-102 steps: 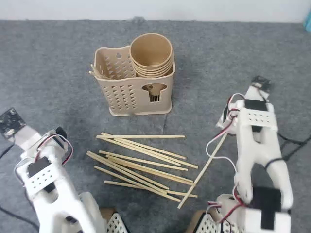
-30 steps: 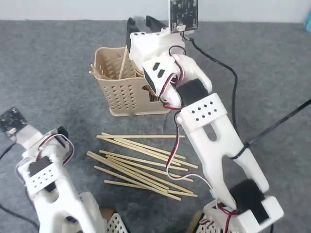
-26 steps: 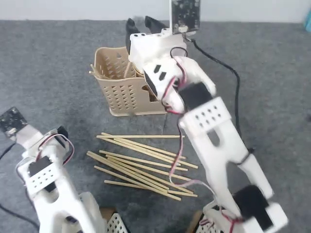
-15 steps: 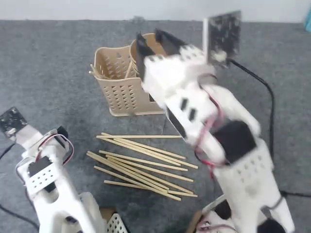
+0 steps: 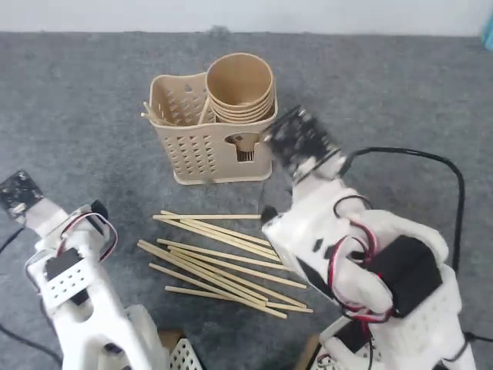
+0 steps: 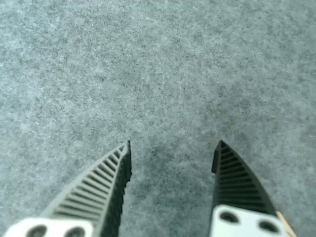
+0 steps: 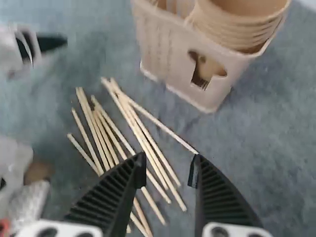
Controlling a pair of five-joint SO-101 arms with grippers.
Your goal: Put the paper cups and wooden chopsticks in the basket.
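Note:
Several wooden chopsticks (image 5: 223, 258) lie fanned out on the grey carpet in front of the beige basket (image 5: 202, 150). A stack of paper cups (image 5: 240, 83) sits in the basket's right compartment. A few chopsticks (image 5: 205, 110) lean in its left one. My right gripper (image 7: 168, 160) hangs open and empty well above the chopsticks (image 7: 131, 136), at the pile's right end, with the basket (image 7: 180, 64) beyond it. My left gripper (image 6: 173, 145) stands open over bare carpet at the near left, apart from the pile.
The right arm (image 5: 347, 247) covers the carpet right of the pile. The left arm (image 5: 69, 266) stands at the near left corner. Open carpet lies around the basket and to the far right.
The right arm has swung back from above the basket to well above the chopstick pile. The chopstick it carried now leans in the basket's left compartment. The left arm has not moved.

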